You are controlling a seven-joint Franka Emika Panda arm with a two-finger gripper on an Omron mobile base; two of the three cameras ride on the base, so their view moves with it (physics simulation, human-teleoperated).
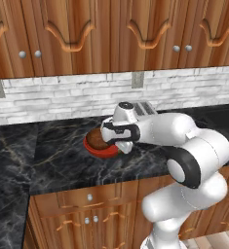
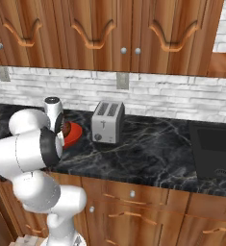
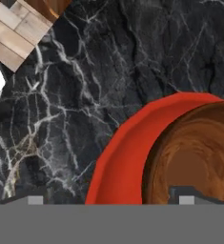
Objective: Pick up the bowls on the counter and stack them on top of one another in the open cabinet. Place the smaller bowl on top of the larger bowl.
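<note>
Glossy red bowl [image 3: 120,162] sits on the black marble counter [image 3: 85,71], the grained brown wooden bowl [image 3: 194,152] nested inside; my gripper [image 3: 111,198] stands open above.

The glossy red larger bowl [image 3: 120,162] sits upright on the black marble counter [image 3: 85,71]. The dark brown wood-grained smaller bowl [image 3: 194,152] rests inside it, toward its 3 o'clock side in the hand view.

Kitchen, black marble counter [image 2: 148,153], toaster [image 2: 107,122], carved wood cabinets [image 2: 109,33], brick backsplash [image 2: 157,93]
</note>
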